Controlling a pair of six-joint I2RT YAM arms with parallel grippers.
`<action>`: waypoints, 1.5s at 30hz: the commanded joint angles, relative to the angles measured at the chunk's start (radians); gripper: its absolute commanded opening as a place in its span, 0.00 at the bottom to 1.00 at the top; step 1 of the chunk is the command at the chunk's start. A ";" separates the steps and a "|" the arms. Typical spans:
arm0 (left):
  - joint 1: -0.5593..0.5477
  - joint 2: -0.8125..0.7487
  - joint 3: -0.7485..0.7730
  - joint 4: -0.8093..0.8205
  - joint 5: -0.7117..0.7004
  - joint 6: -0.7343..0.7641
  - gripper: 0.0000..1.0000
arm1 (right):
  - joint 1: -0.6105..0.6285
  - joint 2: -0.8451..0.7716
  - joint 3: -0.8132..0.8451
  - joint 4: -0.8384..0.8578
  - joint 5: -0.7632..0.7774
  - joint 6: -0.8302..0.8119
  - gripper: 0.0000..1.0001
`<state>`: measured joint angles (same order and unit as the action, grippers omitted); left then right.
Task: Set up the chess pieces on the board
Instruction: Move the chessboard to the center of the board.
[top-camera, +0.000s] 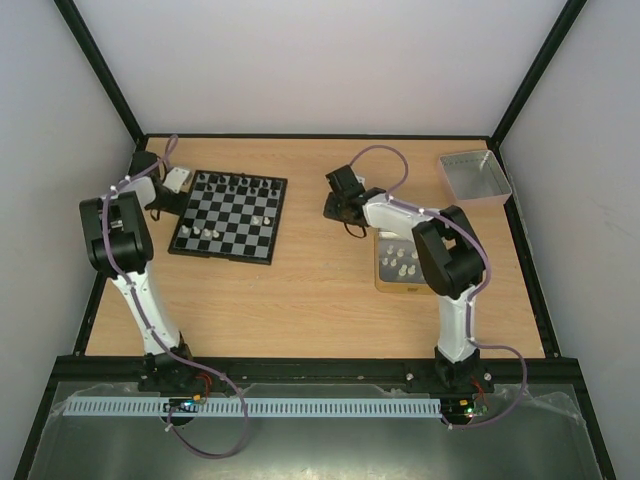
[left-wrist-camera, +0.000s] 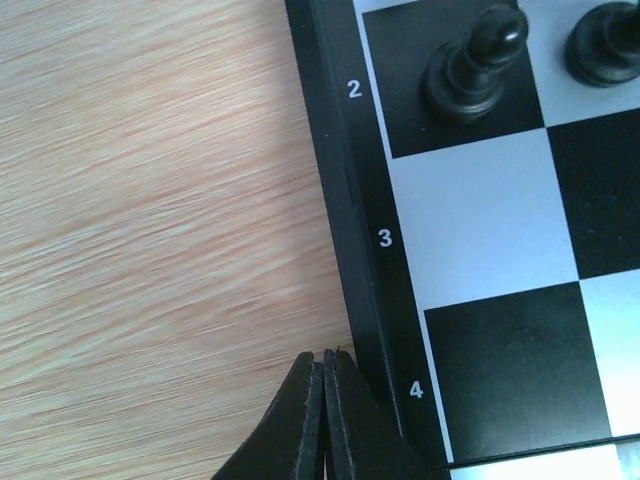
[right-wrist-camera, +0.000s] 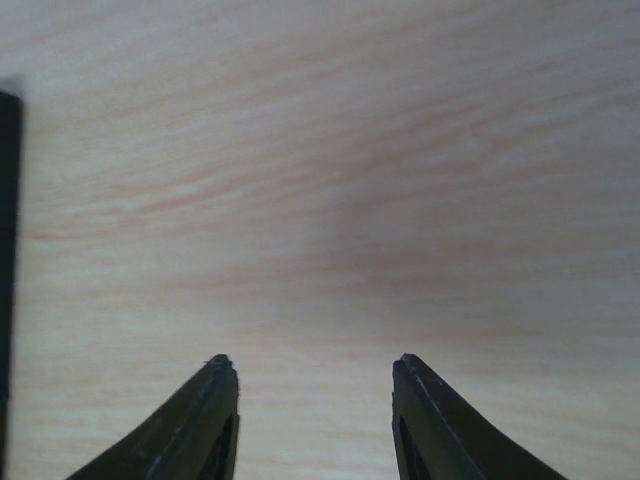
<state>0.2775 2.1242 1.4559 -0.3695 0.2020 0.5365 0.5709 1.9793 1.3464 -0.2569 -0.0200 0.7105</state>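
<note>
The board (top-camera: 228, 215) lies at the table's left, with black chess pieces (top-camera: 240, 183) along its far rows and a few white ones (top-camera: 203, 232) near its front. My left gripper (top-camera: 176, 196) is shut and empty at the board's left edge. In the left wrist view its tips (left-wrist-camera: 325, 356) rest beside the black rim (left-wrist-camera: 350, 200) near the number 4, and a black pawn (left-wrist-camera: 470, 65) stands two squares ahead. My right gripper (top-camera: 340, 200) hovers over bare wood right of the board. It is open (right-wrist-camera: 310, 362) with nothing between its fingers.
A tan-rimmed tray (top-camera: 382, 268) holding several white pieces (top-camera: 403, 262) sits under the right arm's elbow. A grey metal tray (top-camera: 473, 177) stands at the far right corner. A dark edge (right-wrist-camera: 8, 250) shows at the left of the right wrist view.
</note>
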 joint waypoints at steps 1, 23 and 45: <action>-0.042 0.013 -0.069 -0.100 0.047 0.007 0.03 | 0.006 0.083 0.127 -0.031 0.006 -0.007 0.40; -0.162 -0.037 -0.148 -0.111 0.105 -0.011 0.03 | -0.159 0.643 0.973 -0.134 -0.161 0.117 0.02; -0.271 -0.144 -0.372 -0.054 0.089 -0.006 0.02 | -0.146 0.561 0.674 -0.042 -0.265 0.111 0.02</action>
<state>0.0269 1.9465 1.1656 -0.2832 0.2897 0.5278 0.4225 2.5874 2.1319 -0.2695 -0.2916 0.8299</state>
